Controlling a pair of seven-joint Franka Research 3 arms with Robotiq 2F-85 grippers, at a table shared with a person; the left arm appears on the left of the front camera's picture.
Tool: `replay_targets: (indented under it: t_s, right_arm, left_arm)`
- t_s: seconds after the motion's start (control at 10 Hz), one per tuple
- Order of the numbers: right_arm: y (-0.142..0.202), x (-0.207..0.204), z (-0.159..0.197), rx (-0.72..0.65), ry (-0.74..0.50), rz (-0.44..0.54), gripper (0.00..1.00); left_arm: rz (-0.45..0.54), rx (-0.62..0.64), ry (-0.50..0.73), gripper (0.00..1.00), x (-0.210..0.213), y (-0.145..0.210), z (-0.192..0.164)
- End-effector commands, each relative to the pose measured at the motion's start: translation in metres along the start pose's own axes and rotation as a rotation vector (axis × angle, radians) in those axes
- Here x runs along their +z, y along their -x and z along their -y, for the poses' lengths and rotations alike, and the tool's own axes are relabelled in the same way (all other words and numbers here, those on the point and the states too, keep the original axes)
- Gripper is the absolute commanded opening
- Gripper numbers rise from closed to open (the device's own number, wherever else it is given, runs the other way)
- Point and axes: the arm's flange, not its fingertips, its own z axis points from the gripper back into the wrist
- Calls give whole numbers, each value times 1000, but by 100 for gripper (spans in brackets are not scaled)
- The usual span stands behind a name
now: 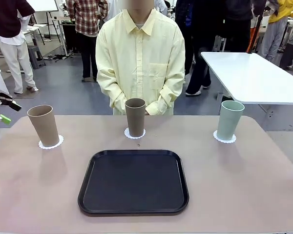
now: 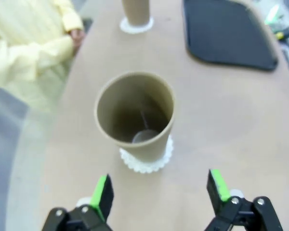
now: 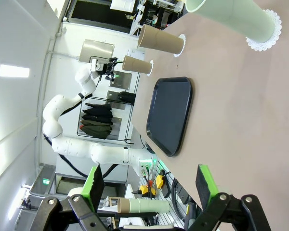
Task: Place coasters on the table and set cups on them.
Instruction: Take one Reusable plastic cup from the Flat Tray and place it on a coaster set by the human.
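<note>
All three cups look placed: tan cup [image 1: 44,125] on its coaster [image 1: 51,143] near the counter's [image 1: 244,175] far-left corner, darker brown cup [image 1: 135,117] on a coaster [image 1: 135,134] mid far edge, mint cup [image 1: 229,120] on a coaster [image 1: 224,138] toward the far-right corner. Black tray [image 1: 133,182] sits near the front edge, centred, nothing on it. Left tool [image 2: 159,192] wide open, holding nothing, just short of the tan cup. Right tool [image 3: 149,185] wide open too, empty, well clear of the mint cup. Placement seems done; next is probably just retracting both arms without clipping a cup.
</note>
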Motion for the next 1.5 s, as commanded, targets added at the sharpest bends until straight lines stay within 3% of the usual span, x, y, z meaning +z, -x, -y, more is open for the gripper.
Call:
replay_targets:
  t_s: [0.0,0.4,0.5,1.4]
  right_arm:
    - [1,1,0,-3,0,2,100]
    - [1,1,0,-3,0,2,100]
    - [1,1,0,-3,0,2,100]
    - [1,1,0,-3,0,2,100]
  left_arm:
    - [-150,58,-103,100,16,-42,48]
    - [-445,200,-42,100,26,-95,107]
    - [-472,197,-58,100,26,-103,116]
    - [-437,188,-80,100,32,-94,107]
